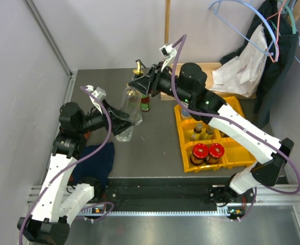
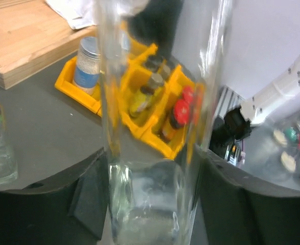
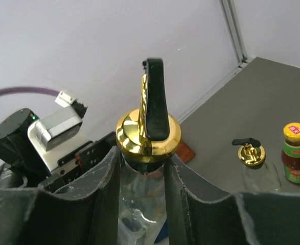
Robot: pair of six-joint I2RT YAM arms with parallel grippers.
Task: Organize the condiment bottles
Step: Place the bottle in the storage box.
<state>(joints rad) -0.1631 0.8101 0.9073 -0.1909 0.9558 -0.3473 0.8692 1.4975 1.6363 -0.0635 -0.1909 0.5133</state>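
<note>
Smooth clear glass bottle (image 2: 150,168) between opening left fingers (image 2: 42,214); right fingers (image 3: 63,214) clamp gold-stoppered bottle (image 3: 148,133) at neck.

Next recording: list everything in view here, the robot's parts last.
gold-stoppered clear bottle: two; one in the right gripper, one standing by the small bottle.
clear bottle: one, in the left gripper; possibly the same one the right holds.
small bottle: one, yellow cap, green label; mid-table.
yellow bin: one; table's right.
red-lidded jars: two, dark; bin's near-left compartment.
small dark bottles: two; compartment behind those.
silver-lidded jar: one, pale; bin's far-left.
wooden board: one, tan; back.
white bag or cloth: one; on the board.
dark garment, hangers: back right.
blue cloth: one; near left.
left gripper, right gripper: black, the right shut on clear glass, the left opening.
</note>
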